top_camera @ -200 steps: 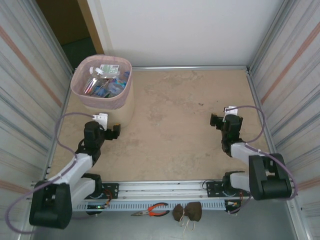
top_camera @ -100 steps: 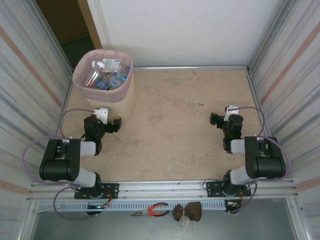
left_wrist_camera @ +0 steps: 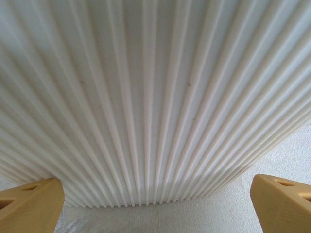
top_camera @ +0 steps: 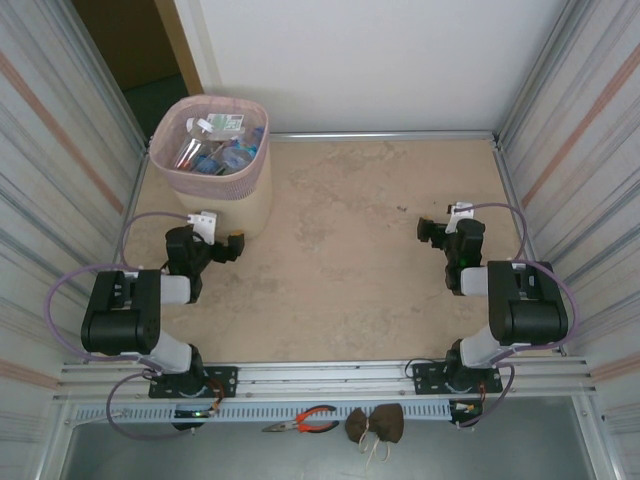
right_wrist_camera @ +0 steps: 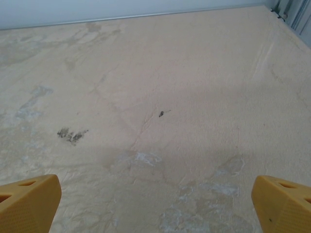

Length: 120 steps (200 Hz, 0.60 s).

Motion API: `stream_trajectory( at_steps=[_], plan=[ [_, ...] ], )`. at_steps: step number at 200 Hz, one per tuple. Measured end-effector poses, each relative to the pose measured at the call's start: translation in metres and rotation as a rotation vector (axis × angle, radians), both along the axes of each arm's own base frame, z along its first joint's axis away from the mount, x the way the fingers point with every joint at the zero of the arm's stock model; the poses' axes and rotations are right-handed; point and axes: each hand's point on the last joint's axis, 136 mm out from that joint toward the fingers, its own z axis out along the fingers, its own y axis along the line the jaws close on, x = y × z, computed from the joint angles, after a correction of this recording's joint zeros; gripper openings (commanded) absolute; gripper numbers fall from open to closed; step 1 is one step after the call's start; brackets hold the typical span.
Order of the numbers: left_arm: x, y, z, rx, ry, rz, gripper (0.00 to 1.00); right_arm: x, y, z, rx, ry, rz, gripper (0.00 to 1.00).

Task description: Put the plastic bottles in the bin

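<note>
The bin (top_camera: pixel 245 190) stands upright at the far left corner of the tabletop (right_wrist_camera: pixel 155 97). The bottles (top_camera: pixel 212 145) in view lie heaped inside it, below the rim; their count cannot be read. The 2 arms sit folded low over the near half of the tabletop. The left jaws point at the bin's ribbed cream wall, which stands just ahead in the left wrist view. The fingertips (left_wrist_camera: pixel 29 206) are spread wide and hold nothing. The right jaws point across bare tabletop, well apart from the bin, with fingertips (right_wrist_camera: pixel 279 201) equally wide and nothing between them. Judgement: the loading step appears complete and the task is at or near its end. The next move calls only for confirming that no bottle lies outside the bin, then parking both arms without nudging it.
</note>
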Motion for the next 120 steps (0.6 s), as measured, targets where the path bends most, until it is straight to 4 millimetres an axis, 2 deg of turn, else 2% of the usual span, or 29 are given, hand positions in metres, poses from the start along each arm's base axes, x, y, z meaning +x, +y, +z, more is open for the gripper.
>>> stream_trajectory(
  at_steps=[56, 120],
  plan=[
    [0.009, 0.013, 0.002, 0.016, 0.013, 0.080, 0.99, -0.002, 0.000, -0.005, 0.000, 0.020, -0.001, 0.99],
    [0.010, 0.013, 0.001, 0.021, 0.013, 0.096, 0.99, -0.002, 0.001, -0.006, 0.002, 0.025, 0.003, 0.99]
  ],
)
